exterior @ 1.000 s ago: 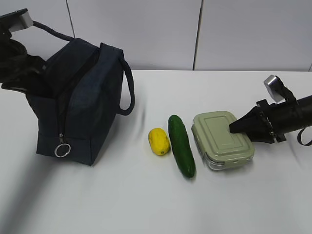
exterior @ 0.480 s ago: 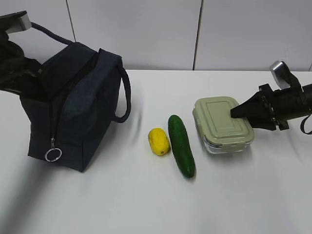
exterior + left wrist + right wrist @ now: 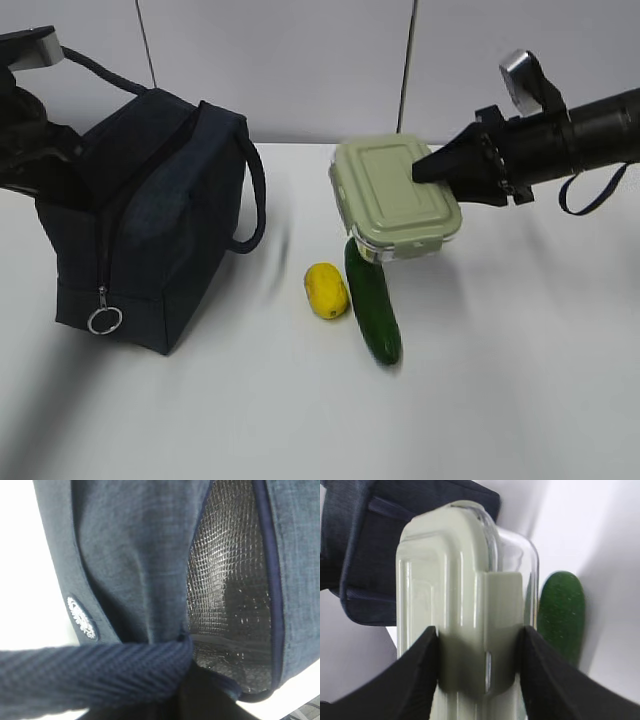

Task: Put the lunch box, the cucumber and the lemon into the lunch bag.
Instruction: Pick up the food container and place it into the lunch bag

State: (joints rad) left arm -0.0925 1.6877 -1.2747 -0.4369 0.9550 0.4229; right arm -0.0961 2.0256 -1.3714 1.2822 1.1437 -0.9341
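Observation:
The navy lunch bag (image 3: 150,220) stands at the left with its top open; its silver lining shows in the left wrist view (image 3: 225,580). My left gripper (image 3: 40,150) is at the bag's left side, shut on the rim of its opening. My right gripper (image 3: 420,172) is shut on the end of the green-lidded lunch box (image 3: 393,195) and holds it tilted in the air above the far end of the cucumber (image 3: 373,300). The lemon (image 3: 326,290) lies left of the cucumber. In the right wrist view my fingers (image 3: 420,655) clamp the box (image 3: 455,580).
A metal ring pull (image 3: 104,321) hangs at the bag's near corner. A white logo (image 3: 80,619) sits on the bag's side. The white table (image 3: 500,380) meets a grey wall behind. The bag (image 3: 395,540) lies beyond the box in the right wrist view.
My right gripper has lifted the lunch box off the table and carried it up and left, over the cucumber. The bag has shifted slightly left and settled more upright.

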